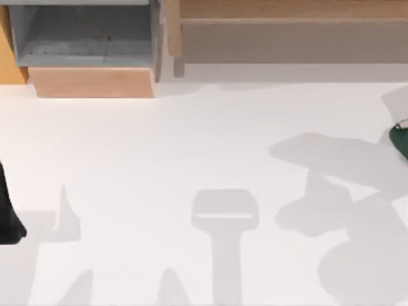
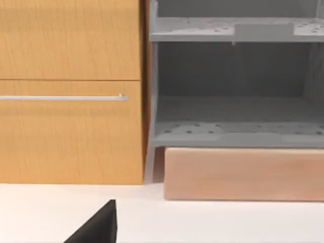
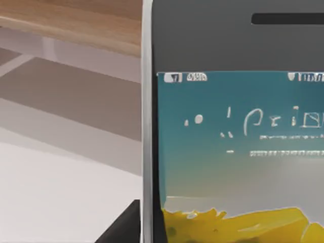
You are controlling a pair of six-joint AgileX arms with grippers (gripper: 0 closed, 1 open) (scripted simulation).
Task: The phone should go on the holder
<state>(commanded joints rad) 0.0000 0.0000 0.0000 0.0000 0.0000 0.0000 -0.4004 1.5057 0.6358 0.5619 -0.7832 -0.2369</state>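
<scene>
The phone [image 3: 228,126] fills the right wrist view from very close: dark face, silver rim, a teal and yellow screen. It stands upright above the table. My right gripper [image 3: 228,235] is shut on it, with one black finger [image 3: 124,228] beside its rim. In the top view a dark green sliver [image 1: 400,137] at the right edge marks that arm's end, and its shadow falls on the table. The pale grey shape near the front middle of the table is a shadow, not the holder. My left arm [image 1: 7,217] is parked at the left edge.
A grey shelf unit [image 1: 83,32] on a wooden base [image 1: 89,81] stands at the back left. A long wooden cabinet [image 1: 293,25] runs along the back right. The left wrist view faces an orange drawer front [image 2: 71,101] and the grey shelves [image 2: 233,91].
</scene>
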